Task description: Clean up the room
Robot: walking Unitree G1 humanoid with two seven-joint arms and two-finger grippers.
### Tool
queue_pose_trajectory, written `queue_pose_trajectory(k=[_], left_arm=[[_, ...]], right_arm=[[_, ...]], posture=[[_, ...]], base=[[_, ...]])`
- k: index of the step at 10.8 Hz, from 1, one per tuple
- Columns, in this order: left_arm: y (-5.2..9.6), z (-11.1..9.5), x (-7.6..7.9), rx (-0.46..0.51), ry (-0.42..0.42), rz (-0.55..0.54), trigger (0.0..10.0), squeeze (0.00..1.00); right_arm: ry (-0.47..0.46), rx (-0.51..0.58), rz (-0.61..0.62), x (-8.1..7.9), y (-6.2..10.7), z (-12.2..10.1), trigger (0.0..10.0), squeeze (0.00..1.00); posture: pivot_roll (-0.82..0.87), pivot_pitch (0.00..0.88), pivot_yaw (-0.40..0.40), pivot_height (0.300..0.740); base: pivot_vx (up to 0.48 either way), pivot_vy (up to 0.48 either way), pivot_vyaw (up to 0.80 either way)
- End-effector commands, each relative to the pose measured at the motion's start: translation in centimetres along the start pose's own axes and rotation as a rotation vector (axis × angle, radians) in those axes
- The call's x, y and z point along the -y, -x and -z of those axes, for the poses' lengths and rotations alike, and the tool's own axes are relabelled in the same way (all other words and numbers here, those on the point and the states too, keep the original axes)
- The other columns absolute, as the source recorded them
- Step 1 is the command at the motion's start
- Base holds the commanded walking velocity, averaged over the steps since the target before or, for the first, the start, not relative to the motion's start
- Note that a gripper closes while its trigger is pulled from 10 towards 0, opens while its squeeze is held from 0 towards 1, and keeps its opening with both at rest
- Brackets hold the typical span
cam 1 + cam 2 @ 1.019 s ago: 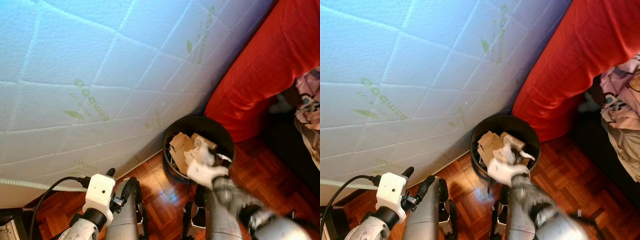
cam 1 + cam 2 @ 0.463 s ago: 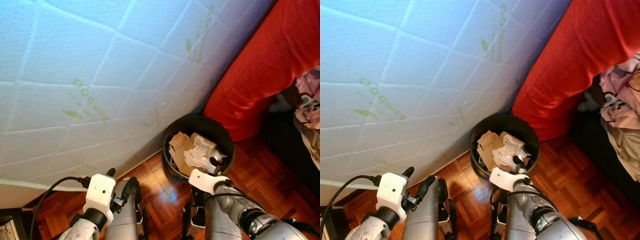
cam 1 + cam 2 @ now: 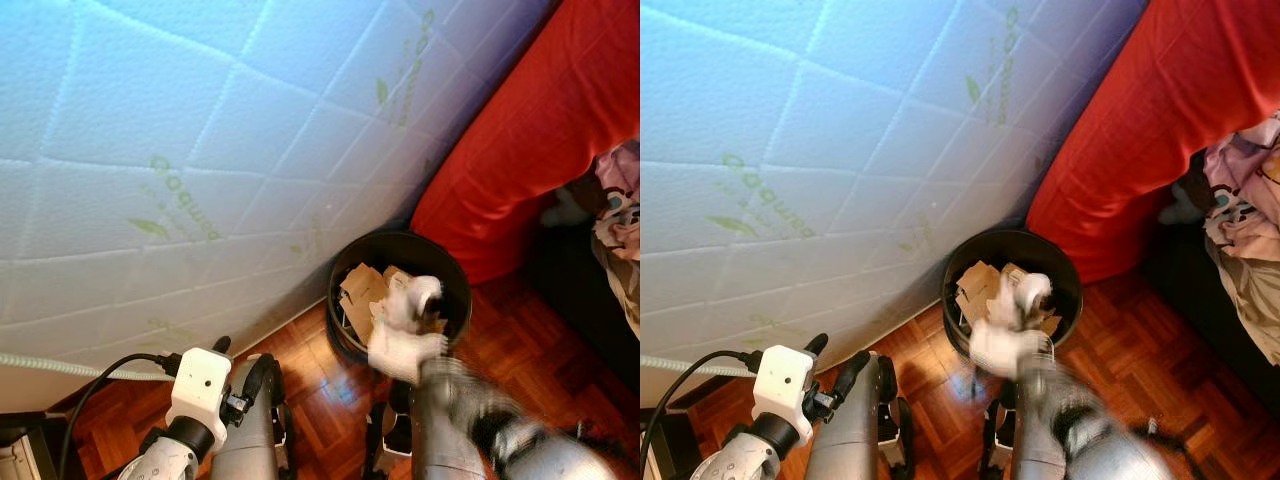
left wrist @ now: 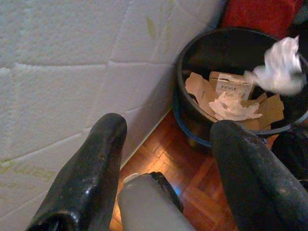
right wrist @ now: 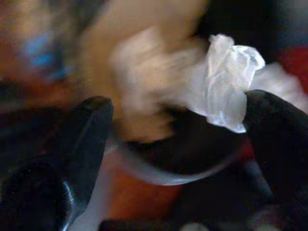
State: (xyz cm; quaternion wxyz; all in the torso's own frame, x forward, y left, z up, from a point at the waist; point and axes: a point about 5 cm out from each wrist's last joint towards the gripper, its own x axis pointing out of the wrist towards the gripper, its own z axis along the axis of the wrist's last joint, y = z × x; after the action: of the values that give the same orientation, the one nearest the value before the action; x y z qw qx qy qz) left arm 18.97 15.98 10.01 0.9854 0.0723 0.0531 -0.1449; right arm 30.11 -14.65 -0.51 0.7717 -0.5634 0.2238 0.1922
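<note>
The reddish-brown herringbone parquet floor (image 3: 520,345) is carrying everything here, its glossy wood blocks catching a little light. A round black plastic waste bin (image 3: 352,345) is standing directly on it, holding scraps of brown cardboard (image 4: 198,89) and crumpled white paper (image 4: 234,107), and is sitting just beside a white quilted mattress with green printing (image 3: 200,160) that is leaning on its edge against the floor. Behind the bin a red fabric-covered upright slab (image 3: 530,140) is also coming down to the floor, with the bin lying between it and the mattress.
</note>
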Motion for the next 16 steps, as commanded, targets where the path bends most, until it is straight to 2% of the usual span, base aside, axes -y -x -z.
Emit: queue_pose_trajectory(k=[1, 2, 3, 5, 6, 7, 8, 9, 10, 11, 12, 13, 14, 15, 16], left_arm=[[0.6, 0.5, 0.2, -0.035, -0.003, 0.004, 10.0, 0.00], [0.6, 0.5, 0.2, -0.035, -0.002, 0.004, 10.0, 0.00], [0.6, 0.5, 0.2, -0.036, -0.003, 0.003, 10.0, 0.00], [0.6, 0.5, 0.2, -0.037, -0.004, 0.001, 10.0, 0.00], [0.6, 0.6, 0.2, -0.039, -0.005, 0.001, 10.0, 0.00], [0.5, 0.7, 0.3, -0.040, -0.005, 0.001, 10.0, 0.00], [0.5, 0.7, 0.3, -0.040, -0.004, 0.000, 10.0, 0.00], [0.6, 0.7, 0.3, -0.039, -0.005, 0.000, 10.0, 0.00], [0.6, 0.7, 0.2, -0.041, -0.006, -0.001, 10.0, 0.00], [0.6, 0.8, 0.3, -0.041, -0.006, 0.000, 10.0, 0.00], [0.6, 0.8, 0.3, -0.041, -0.005, -0.001, 10.0, 0.00], [0.5, 0.8, 0.3, -0.039, -0.003, -0.002, 10.0, 0.00], [0.5, 0.9, 0.4, -0.041, -0.002, 0.001, 10.0, 0.00], [0.5, 0.9, 0.4, -0.041, -0.003, 0.001, 10.0, 0.00], [0.5, 0.9, 0.4, -0.042, -0.003, 0.000, 10.0, 0.00]], right_arm=[[-0.030, -0.056, -0.106, -2.0, 0.5, 1.1, 10.0, 0.00], [-0.024, -0.030, -0.033, -1.1, 0.3, 0.7, 10.0, 0.00], [-0.009, 0.024, 0.102, 1.0, -0.1, -0.4, 10.0, 0.00], [0.043, 0.052, 0.176, 2.3, -0.2, -1.0, 10.0, 0.00], [0.031, 0.040, 0.134, 1.7, -0.2, -0.8, 10.0, 0.00], [0.024, 0.018, 0.056, 0.5, -0.1, -0.3, 10.0, 0.00], [-0.059, -0.003, 0.036, 0.0, 0.0, -0.1, 10.0, 0.00], [-0.010, 0.037, 0.213, 2.0, -0.1, -0.5, 10.0, 0.00], [0.002, 0.051, 0.282, 3.1, -0.1, -0.8, 10.0, 0.00], [-0.016, 0.038, 0.211, 2.6, -0.2, -0.8, 10.0, 0.00], [-0.225, 0.065, 0.158, 2.2, -0.2, -1.3, 10.0, 0.00], [-0.375, 0.030, 0.154, 2.3, -0.3, -1.0, 10.0, 0.00], [-0.141, 0.044, 0.178, 2.1, -0.2, -1.0, 10.0, 0.00], [-0.035, 0.082, 0.176, 1.9, -0.2, -1.4, 10.0, 0.00], [0.147, 0.137, 0.168, 1.4, -0.1, -2.0, 10.0, 0.00]], posture=[[0.28, 0.407, 0.006, 0.610], [0.29, 0.409, 0.007, 0.610], [0.28, 0.409, 0.006, 0.610], [0.28, 0.407, 0.005, 0.610], [0.28, 0.406, 0.003, 0.610], [0.28, 0.405, 0.003, 0.610], [0.28, 0.404, 0.003, 0.610], [0.29, 0.405, 0.002, 0.610], [0.29, 0.407, 0.004, 0.610], [0.29, 0.407, 0.004, 0.610], [0.28, 0.399, 0.000, 0.610], [0.28, 0.399, 0.000, 0.610], [0.28, 0.398, 0.002, 0.610], [0.28, 0.398, 0.002, 0.610], [0.28, 0.394, 0.001, 0.610]], base=[[0.000, 0.000, 0.00], [0.000, 0.000, 0.00], [0.000, 0.000, 0.00], [0.000, 0.000, 0.00], [0.000, 0.000, 0.00], [0.000, 0.000, 0.00], [0.000, 0.000, 0.00], [0.000, 0.000, 0.00], [0.000, 0.000, 0.00], [0.000, 0.000, 0.00], [0.000, 0.000, 0.00], [0.000, 0.000, 0.00], [0.000, 0.000, 0.00], [0.000, 0.000, 0.00], [0.000, 0.000, 0.00]])
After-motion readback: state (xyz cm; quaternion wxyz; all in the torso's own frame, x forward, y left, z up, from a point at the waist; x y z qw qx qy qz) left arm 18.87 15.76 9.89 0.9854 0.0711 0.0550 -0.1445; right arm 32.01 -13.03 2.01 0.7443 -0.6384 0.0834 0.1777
